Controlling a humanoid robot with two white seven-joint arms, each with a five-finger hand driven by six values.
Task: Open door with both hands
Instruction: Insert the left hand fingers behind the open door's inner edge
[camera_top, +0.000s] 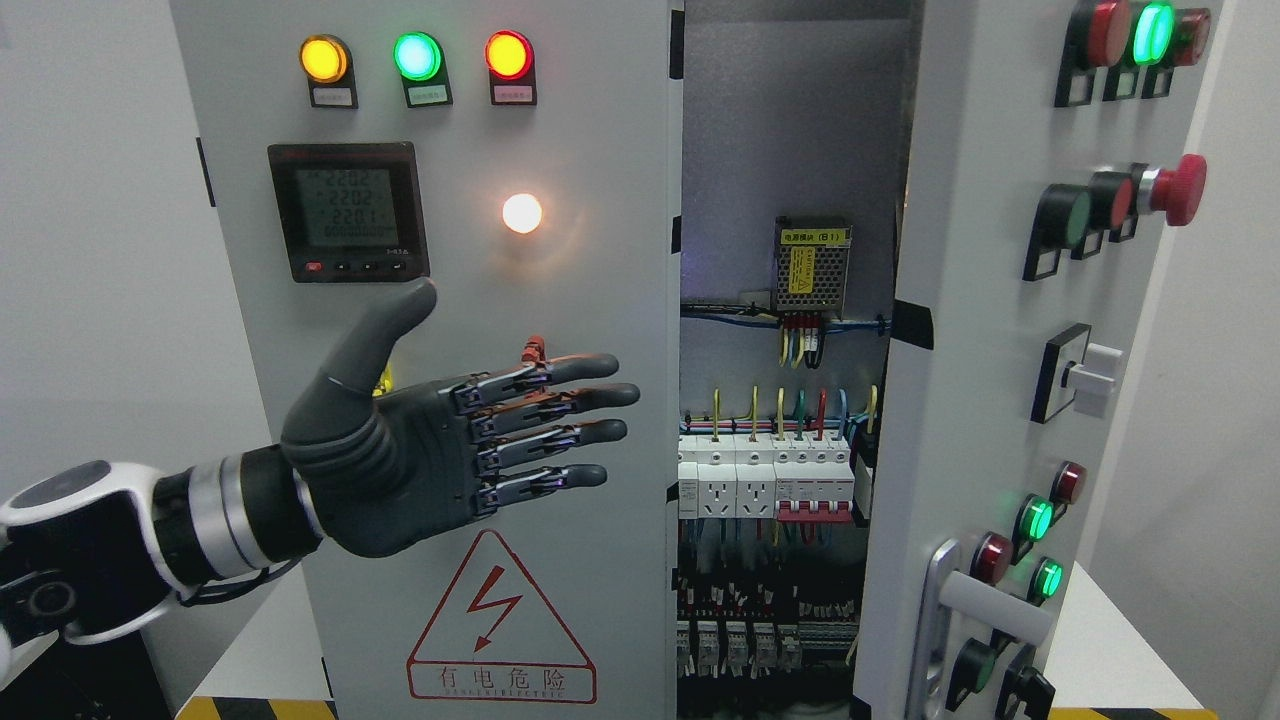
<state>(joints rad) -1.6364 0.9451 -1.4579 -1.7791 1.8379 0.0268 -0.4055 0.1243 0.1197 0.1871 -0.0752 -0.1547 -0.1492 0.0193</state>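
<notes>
A grey electrical cabinet fills the head view. Its left door (590, 300) is flush with the cabinet front and carries three lamps, a meter and a warning triangle. The right door (980, 400) is swung outward, showing the inside (780, 470) with breakers and wires. My left hand (500, 430) hovers in front of the left door, palm up toward me, fingers straight and spread, thumb raised, holding nothing. Its fingertips (625, 395) point toward the left door's right edge. The right hand is out of view.
The right door bears a silver handle (960, 610), a red emergency button (1180, 190), a white rotary switch (1085, 380) and several lit pushbuttons. A yellow power module (812, 265) sits inside. White walls flank the cabinet; a hazard-striped platform edge (255, 708) runs below.
</notes>
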